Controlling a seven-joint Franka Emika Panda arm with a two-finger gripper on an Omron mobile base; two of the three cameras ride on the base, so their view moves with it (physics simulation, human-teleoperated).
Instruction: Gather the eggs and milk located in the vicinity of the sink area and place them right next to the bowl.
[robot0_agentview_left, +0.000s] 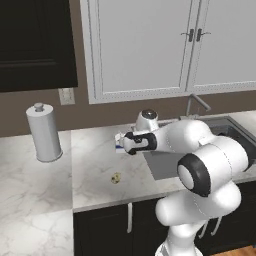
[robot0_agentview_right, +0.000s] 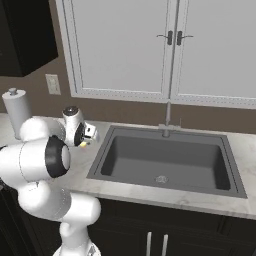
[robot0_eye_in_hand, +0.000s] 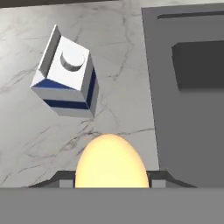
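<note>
A pale yellow egg (robot0_eye_in_hand: 110, 164) sits between my gripper's (robot0_eye_in_hand: 110, 180) fingertips, and the gripper is shut on it above the marble counter. In the right base view the egg (robot0_agentview_right: 82, 144) shows as a yellow speck at the hand. The milk (robot0_eye_in_hand: 65, 78), a white carton with blue bands, stands on the counter just beyond the gripper, apart from it. From the left base view my gripper (robot0_agentview_left: 122, 144) hangs in front of the milk (robot0_agentview_left: 118, 138), left of the sink (robot0_agentview_left: 162, 167). The dark grey sink (robot0_agentview_right: 165, 160) lies to the right. The bowl is out of view.
A tall grey paper-towel roll (robot0_agentview_left: 44, 132) stands at the back left of the counter. A small yellowish spotted round thing (robot0_agentview_left: 116, 178) lies on the counter near its front edge. The faucet (robot0_agentview_right: 167, 120) rises behind the sink, under white wall cabinets.
</note>
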